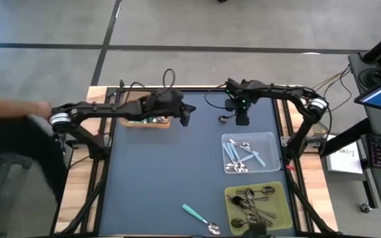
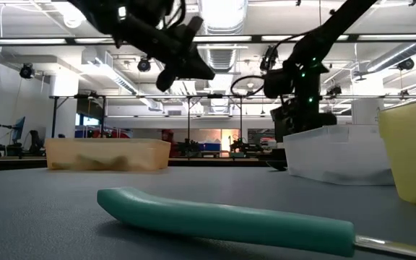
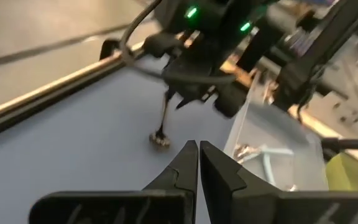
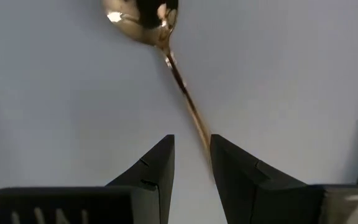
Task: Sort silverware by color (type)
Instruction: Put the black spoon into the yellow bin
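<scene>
Right claw [image 4: 191, 155] poised near the far edge of the table [image 1: 151, 178], fingers part-way apart around the thin handle of a plain metal spoon [image 4: 166, 43]; handle running between the fingers, bowl lying forward on the surface. Grip not yet closed, contact hard to confirm. Left claw [image 3: 199, 163] clenched on nothing, hovering just left of centre, nose aimed at that spoon. Right arm plainly nearer. Clear tray [image 1: 270, 140] just on the near side; yellow-green tray [image 1: 280, 192] at the near right corner
</scene>
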Robot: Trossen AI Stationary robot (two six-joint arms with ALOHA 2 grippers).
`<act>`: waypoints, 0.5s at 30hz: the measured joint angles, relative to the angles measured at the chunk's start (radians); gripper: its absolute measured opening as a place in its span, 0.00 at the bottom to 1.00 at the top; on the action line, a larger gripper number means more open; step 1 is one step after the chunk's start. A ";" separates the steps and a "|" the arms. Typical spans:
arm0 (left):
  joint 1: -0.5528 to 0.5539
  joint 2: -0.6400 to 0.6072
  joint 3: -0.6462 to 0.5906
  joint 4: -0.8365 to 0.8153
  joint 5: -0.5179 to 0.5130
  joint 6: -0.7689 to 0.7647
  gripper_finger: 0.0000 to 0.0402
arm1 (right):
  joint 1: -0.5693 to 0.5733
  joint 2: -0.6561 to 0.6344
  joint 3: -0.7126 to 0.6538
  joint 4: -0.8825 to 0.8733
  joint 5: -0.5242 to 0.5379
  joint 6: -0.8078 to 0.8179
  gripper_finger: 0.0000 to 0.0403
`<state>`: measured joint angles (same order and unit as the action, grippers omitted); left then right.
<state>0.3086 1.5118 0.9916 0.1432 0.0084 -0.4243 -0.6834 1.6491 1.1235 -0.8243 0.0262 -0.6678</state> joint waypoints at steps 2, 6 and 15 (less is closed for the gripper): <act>0.001 -0.017 -0.039 0.068 0.000 0.000 0.00 | 0.000 0.032 0.018 0.000 0.000 -0.007 0.24; 0.003 -0.026 -0.055 0.100 0.000 0.065 0.00 | 0.000 0.095 0.057 0.002 0.001 -0.022 0.24; 0.035 -0.026 -0.056 0.100 0.000 0.128 0.00 | 0.000 0.183 0.107 -0.005 0.002 -0.022 0.24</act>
<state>0.3436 1.4857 0.9360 0.2429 0.0089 -0.2963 -0.6834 1.8322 1.2309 -0.8293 0.0279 -0.6895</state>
